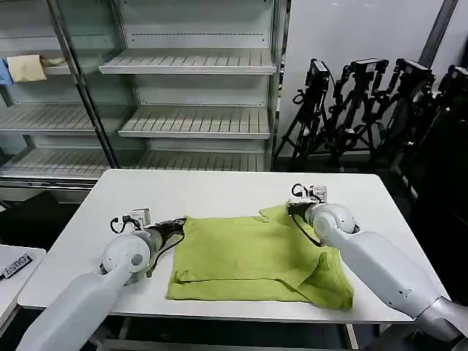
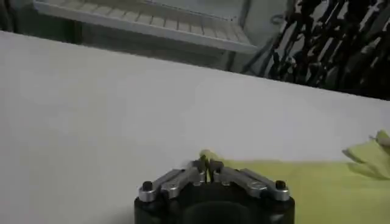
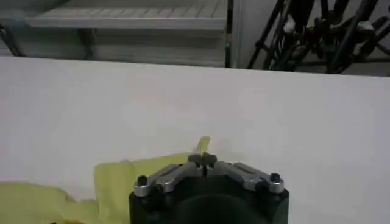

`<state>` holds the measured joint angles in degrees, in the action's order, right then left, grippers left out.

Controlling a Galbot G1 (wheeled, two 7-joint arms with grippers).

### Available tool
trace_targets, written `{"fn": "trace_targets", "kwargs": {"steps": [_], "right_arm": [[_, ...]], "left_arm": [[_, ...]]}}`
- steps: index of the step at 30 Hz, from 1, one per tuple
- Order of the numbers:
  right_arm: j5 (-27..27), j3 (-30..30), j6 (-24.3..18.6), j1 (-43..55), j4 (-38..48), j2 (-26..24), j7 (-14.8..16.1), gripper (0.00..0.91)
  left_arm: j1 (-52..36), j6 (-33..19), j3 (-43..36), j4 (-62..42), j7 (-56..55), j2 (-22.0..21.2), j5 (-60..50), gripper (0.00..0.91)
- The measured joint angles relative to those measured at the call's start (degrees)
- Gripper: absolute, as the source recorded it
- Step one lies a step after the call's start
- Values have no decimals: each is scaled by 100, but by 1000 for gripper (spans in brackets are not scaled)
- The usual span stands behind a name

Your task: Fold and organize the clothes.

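Observation:
The lime T-shirt (image 1: 256, 259) lies partly folded across the white table (image 1: 219, 191), its plain side up. My left gripper (image 1: 181, 221) pinches the shirt's far left corner; in the left wrist view its fingertips (image 2: 207, 164) are shut on a thin fold of lime cloth (image 2: 329, 189). My right gripper (image 1: 289, 208) holds the far right corner; in the right wrist view it (image 3: 203, 161) is shut with a tip of lime fabric (image 3: 203, 145) sticking out past the fingers. Both hold the cloth low over the table.
Metal shelving (image 1: 190, 95) stands behind the table, with a cream cloth (image 1: 28, 67) on a left shelf. Black camera tripods (image 1: 373, 102) crowd the back right. A small side table (image 1: 14, 267) sits at the left. Bare tabletop lies beyond the shirt.

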<state>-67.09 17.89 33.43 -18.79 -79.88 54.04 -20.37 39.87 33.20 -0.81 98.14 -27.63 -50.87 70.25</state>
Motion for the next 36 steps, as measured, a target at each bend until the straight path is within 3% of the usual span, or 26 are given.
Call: {"fn": "trace_targets", "kwargs": {"steps": [18, 20, 21, 22, 23, 25, 29, 30, 31, 32, 36], "right_arm": [[211, -769, -19, -603, -1273, -496, -45, 0], [241, -838, -20, -685, -1384, -540, -29, 0], [262, -868, -21, -732, -1425, -554, -25, 0], [278, -884, -21, -767, -1458, -561, -24, 20], [293, -896, -21, -794, -1485, -568, -24, 393], [341, -924, -20, -830, -1516, -574, -27, 494], [469, -934, -20, -855, -1490, -540, -16, 504], [504, -935, -20, -854, -1463, -524, -8, 595], [532, -935, -20, -849, -1426, -502, 0, 846], [570, -933, -20, -837, -1376, -472, 12, 897], [722, -881, -19, -758, -1157, -339, 67, 907]], "left_arm": [[418, -12, 530, 729, 10, 305, 15, 101], [477, -12, 572, 820, 5, 341, 13, 161], [506, -12, 583, 861, 5, 356, 8, 262], [532, -12, 587, 896, 4, 365, -6, 534], [549, -12, 587, 913, 1, 366, -20, 897], [556, -11, 587, 931, -16, 361, -57, 907], [538, -10, 542, 898, -15, 311, -152, 907], [525, -10, 526, 867, -6, 292, -181, 907], [512, -9, 508, 836, 3, 273, -206, 907], [493, -9, 486, 800, 14, 252, -236, 907], [396, -9, 407, 627, 28, 144, -366, 907]]}}
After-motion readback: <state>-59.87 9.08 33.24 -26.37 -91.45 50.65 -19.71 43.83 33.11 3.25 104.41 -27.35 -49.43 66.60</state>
